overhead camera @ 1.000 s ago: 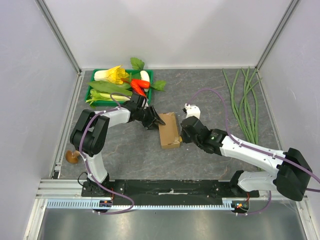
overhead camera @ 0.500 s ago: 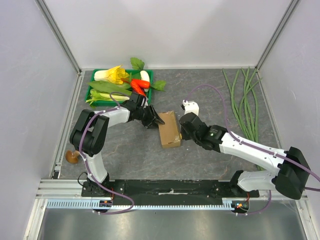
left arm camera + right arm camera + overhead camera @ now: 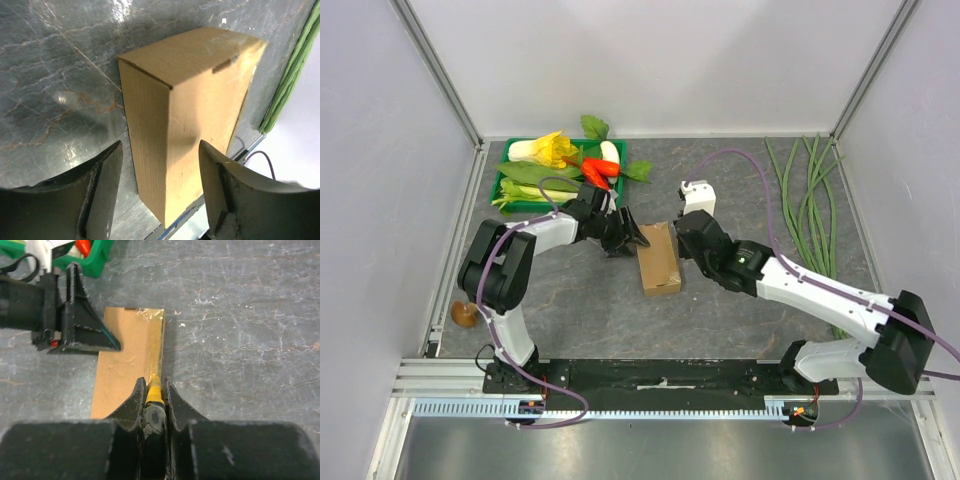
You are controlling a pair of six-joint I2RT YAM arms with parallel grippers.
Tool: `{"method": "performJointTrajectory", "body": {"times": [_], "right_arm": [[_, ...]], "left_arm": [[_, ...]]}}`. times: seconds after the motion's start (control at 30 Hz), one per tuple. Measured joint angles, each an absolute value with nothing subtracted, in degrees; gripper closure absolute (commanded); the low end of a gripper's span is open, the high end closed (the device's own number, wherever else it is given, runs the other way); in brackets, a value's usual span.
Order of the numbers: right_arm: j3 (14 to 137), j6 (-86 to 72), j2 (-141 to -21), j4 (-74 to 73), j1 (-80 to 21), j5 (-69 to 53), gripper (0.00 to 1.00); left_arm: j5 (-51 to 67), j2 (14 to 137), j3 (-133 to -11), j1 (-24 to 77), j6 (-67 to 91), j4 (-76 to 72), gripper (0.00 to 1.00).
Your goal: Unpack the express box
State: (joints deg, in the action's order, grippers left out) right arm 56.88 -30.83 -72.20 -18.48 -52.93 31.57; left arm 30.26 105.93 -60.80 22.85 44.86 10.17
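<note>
Express box (image 3: 659,259): lies flat near the middle of the table (image 3: 570,300), between the two arms, its flaps shut

Left claw (image 3: 636,238): released, with the jaws spread wide about one end of the box and gripping nothing

Right claw (image 3: 153,386): clenched on a slim yellow tool (image 3: 154,390) that points along the box's long right-hand edge

Step in hand: I take it the tool is meant to slit the seal while the other arm steadies the box

Risk, sliding: with the left claw slack the box is unheld, so a push from the tool could swivel it or shove it towards the green tray (image 3: 510,185)

Risk, slipping: if the tip is not seated on the seam it may skid off the edge onto the table, or dig in too deep and mark what is inside

Risk, crowding: both claws work close over one small box, so a sideways move could knock them together

Overhead view alone: shows the tray of vegetables at the back left and the long beans (image 3: 810,210) well apart on the right

Left wrist view alone: shows the tuck slot (image 3: 225,65) in the box lid and daylight beside one finger (image 3: 102,185)

Right wrist view alone: shows the tool itself and the shiny clear tape (image 3: 150,315) at the box's far end, though whether the tip touches the cardboard I cannot tell
</note>
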Motion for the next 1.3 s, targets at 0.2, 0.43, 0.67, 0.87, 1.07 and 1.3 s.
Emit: {"method": "performJointTrajectory", "body": {"times": [0.2,0.43,0.67,0.87,1.07,1.3], "right_arm": [[59.22,-30.39,-80.01,-18.61,-51.16,32.21,1.00],[58.67,-30.46,-85.03,-19.94,-50.89,26.81,1.00],[58.02,-30.09,-84.95,-19.46,-50.89,18.68,1.00],[55.55,-29.76,-84.79,-16.69,-50.89,12.40,1.00],[54.08,-30.00,-84.09,-15.27,-50.96,11.46,1.00],[54.78,-29.08,-75.99,-18.72,-51.00,15.73,1.00]], "left_arm": [[30.02,97.60,-58.11,22.85,41.54,9.06,0.26],[24.38,87.31,-55.83,22.85,38.72,9.82,0.38],[18.55,90.21,-53.41,22.83,38.37,15.42,0.46],[20.51,99.02,-59.70,22.72,38.11,18.98,0.48],[24.23,107.26,-72.01,24.05,33.93,19.22,0.46],[21.02,106.61,-74.72,23.90,31.29,21.02,0.48]]}}
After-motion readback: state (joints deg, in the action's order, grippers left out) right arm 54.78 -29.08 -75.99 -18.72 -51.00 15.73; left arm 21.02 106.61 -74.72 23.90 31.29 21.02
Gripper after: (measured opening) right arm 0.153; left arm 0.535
